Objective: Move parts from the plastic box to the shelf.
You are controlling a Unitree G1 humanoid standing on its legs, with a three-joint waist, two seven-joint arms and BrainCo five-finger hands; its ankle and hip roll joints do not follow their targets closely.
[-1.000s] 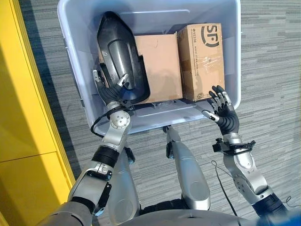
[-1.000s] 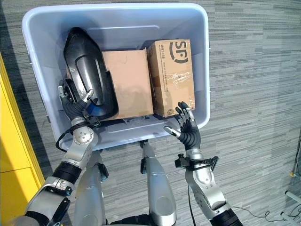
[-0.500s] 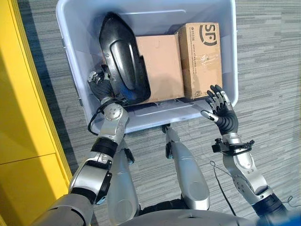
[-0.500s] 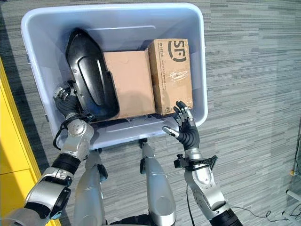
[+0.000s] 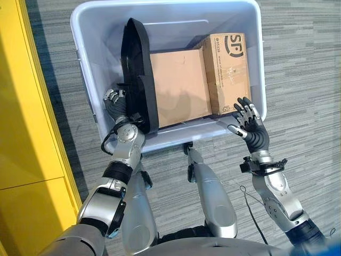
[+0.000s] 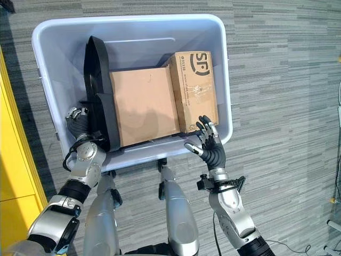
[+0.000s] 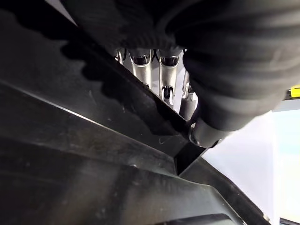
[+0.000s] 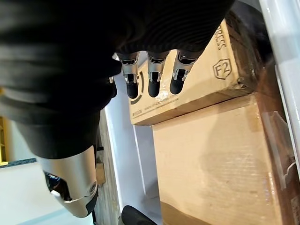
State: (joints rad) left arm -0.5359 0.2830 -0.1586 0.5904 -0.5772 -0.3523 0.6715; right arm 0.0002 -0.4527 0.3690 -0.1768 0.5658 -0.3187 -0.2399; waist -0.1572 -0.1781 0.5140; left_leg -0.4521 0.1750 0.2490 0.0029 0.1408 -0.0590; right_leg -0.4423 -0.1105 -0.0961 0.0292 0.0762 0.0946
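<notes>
Down on the floor, inside the plastic box [image 5: 85, 64], the left hand [image 5: 118, 102] is clenched on the black part [image 5: 137, 80], tipped up on edge beside two cardboard cartons [image 5: 176, 85]. Lifting it well likely means raising it straight, clear of the wall. The right hand [image 5: 248, 124] hovers released at the rim; the carton's printing I'll leave unread

A grey striped carpet floor [image 5: 298, 69] carries everything here. Directly on it sits a pale blue plastic box [image 5: 176, 16]; its near wall lies just ahead of the fingers [image 5: 241, 109] of the right hand, and the left hand's fingers [image 5: 113, 97] reach inside at its near corner. A yellow panel [image 5: 21, 117] stands along the floor's left edge.
</notes>
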